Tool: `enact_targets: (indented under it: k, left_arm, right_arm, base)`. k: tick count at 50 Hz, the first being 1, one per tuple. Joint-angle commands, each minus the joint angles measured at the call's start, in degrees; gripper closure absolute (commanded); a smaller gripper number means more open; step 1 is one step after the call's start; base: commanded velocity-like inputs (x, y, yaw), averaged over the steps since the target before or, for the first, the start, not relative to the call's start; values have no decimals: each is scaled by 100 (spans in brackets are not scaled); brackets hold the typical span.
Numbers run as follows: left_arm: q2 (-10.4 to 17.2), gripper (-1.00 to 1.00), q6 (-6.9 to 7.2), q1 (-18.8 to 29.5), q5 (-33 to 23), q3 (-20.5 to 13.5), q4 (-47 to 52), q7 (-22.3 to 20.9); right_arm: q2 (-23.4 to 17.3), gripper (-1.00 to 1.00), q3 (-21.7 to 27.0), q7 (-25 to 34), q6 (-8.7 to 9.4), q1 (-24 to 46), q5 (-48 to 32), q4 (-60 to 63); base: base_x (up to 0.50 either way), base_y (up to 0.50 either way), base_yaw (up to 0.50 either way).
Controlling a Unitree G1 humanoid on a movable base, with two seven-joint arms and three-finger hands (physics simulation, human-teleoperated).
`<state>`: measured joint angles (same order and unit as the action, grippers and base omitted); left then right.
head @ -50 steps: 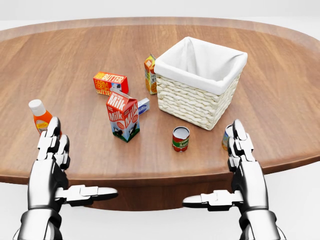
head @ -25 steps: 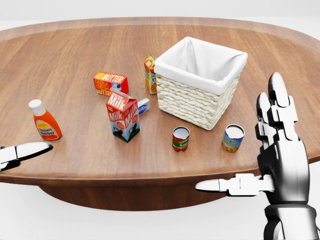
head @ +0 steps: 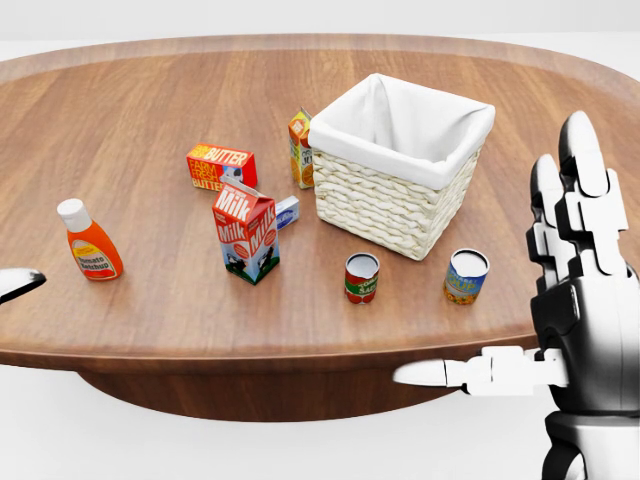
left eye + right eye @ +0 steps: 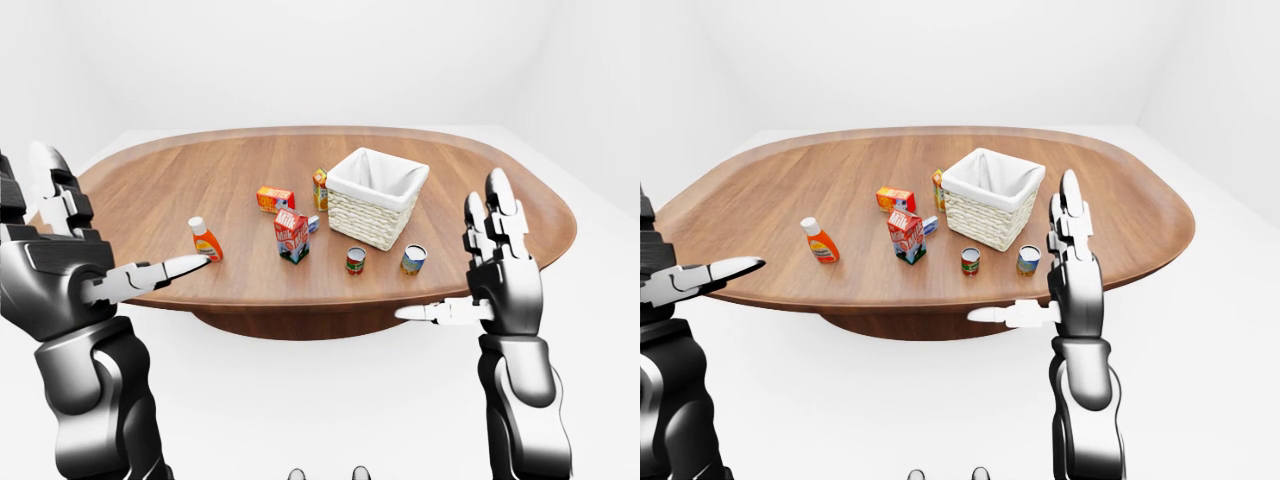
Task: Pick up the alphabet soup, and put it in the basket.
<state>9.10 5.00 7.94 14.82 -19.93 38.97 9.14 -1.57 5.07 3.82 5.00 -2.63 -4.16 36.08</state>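
Observation:
The alphabet soup [image 3: 466, 277] is a small can with a blue and yellow label. It stands upright on the wooden table [image 3: 140, 140], just below the lower right corner of the basket [image 3: 400, 165], a white-lined wicker box, in the head view. My right hand [image 3: 560, 320] is open with its fingers pointing up, to the right of the can and apart from it, its thumb [image 3: 440, 374] stretched left below the table edge. My left hand [image 4: 75, 270] is open and empty at the far left, away from the table's things. Only one left fingertip [image 3: 18, 283] shows in the head view.
A red tomato can [image 3: 361, 278] stands left of the soup. A milk carton [image 3: 246, 232], a butter box [image 3: 221, 166], an orange carton [image 3: 300, 148] and a ketchup bottle [image 3: 89, 241] stand further left. The table edge [image 3: 300, 355] runs near my hands.
My left hand has swung out left, almost leaving the head view. My right hand has moved right and up, uncovering the soup can. The things on the table have not moved.

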Motion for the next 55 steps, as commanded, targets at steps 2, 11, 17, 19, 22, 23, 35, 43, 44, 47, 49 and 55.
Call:
enact_targets:
  k: [2, 11, 17, 19, 22, 23, 35, 43, 44, 47, 49, 55]
  left_arm:
    - [25, -100, 0, 15, 47, -35, 63, 31]
    - [41, -100, 0, 33, 47, -44, 67, 39]
    - [31, -100, 0, 22, 43, -26, 93, 50]
    - [36, -100, 0, 39, 54, -35, 108, 54]
    - [33, -100, 0, 32, 41, -36, 63, 38]
    - [36, -100, 0, 36, 42, -42, 48, 36]
    - [29, -100, 0, 7, 26, -40, 113, 40]
    - [27, -100, 0, -6, 12, -49, 81, 22]
    - [25, -100, 0, -8, 18, -45, 118, 29]
    - [26, -100, 0, 1, 14, -52, 108, 19]
    - [38, -100, 0, 18, 27, -70, 114, 25]
    - [35, -100, 0, 6, 16, -61, 140, 38]
  right_arm:
    - [9, -100, -17, 35, 0, -7, -43, 111]
    - [3, -100, -6, 36, 0, 16, -62, 109]
    - [5, -100, 6, 34, 0, 25, -52, 103]
    - [6, -100, -4, 33, 0, 17, -59, 133]
    - [9, -100, -3, 31, 0, 13, -57, 119]
    - [10, -100, -3, 34, 0, 11, -51, 110]
    - [6, -100, -16, 50, 0, -20, -87, 109]
    - [12, -100, -32, 59, 0, -38, -113, 116]
    - [13, -100, -31, 62, 0, -38, -110, 108]
    - [17, -100, -25, 59, 0, -30, -108, 135]
    - [15, -100, -28, 57, 0, -31, -115, 133]
    - [17, -100, -36, 64, 0, -34, -116, 184]
  base:
    - [0, 0, 0]
    - [0, -11, 0]
    - [0, -15, 0]
    - [0, -15, 0]
    - [0, -15, 0]
    - [0, -15, 0]
    - [0, -15, 0]
    - [0, -15, 0]
    - [0, -14, 0]
    - [0, -15, 0]
    - [0, -15, 0]
    - [0, -15, 0]
